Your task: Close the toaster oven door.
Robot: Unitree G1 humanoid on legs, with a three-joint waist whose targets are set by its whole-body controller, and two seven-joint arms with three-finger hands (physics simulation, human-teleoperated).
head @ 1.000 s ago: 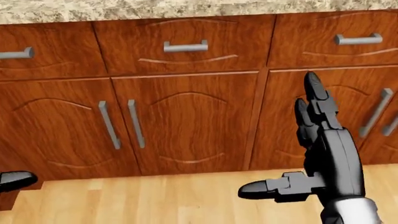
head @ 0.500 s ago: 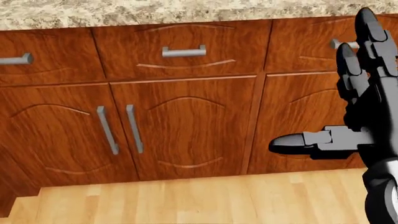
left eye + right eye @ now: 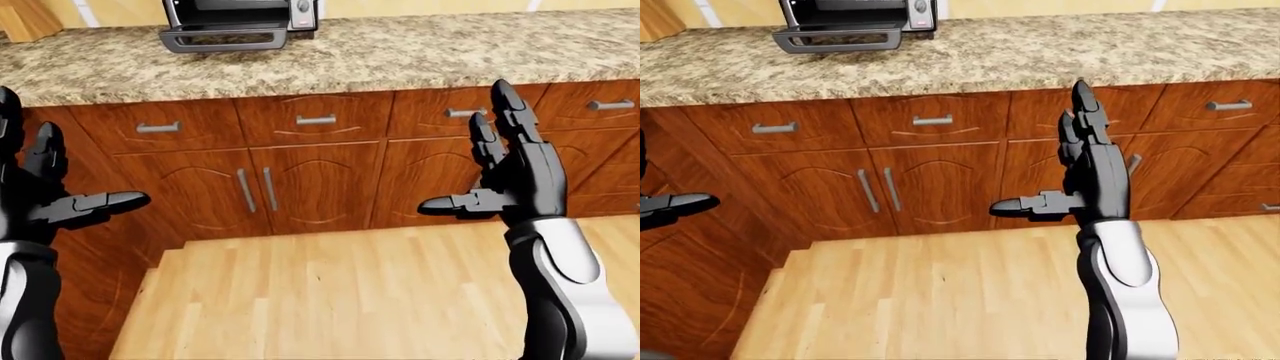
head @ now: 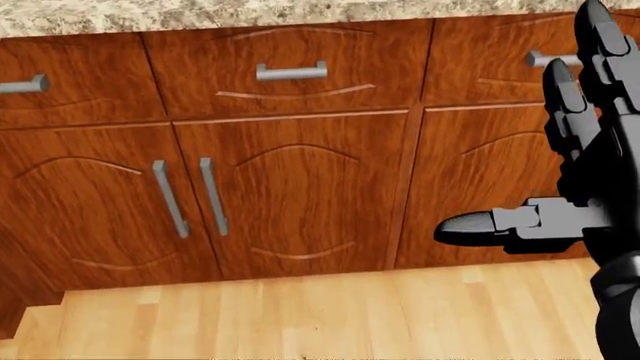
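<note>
Left-eye view shows the toaster oven [image 3: 240, 19] door [image 3: 222, 39] dropped open on the counter [image 3: 400, 56], both hands [image 3: 515, 176] spread wide.

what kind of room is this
Most likely a kitchen: a speckled granite countertop runs over wooden cabinets with metal handles, and a toaster oven sits on it with its door hanging open. The floor is light wood.

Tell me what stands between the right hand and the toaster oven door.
Nothing visible blocks it. The right hand hangs open in mid-air, apart from the cabinets. The toaster oven door lies folded open on the granite counter, at the left-eye view's upper left.
</note>
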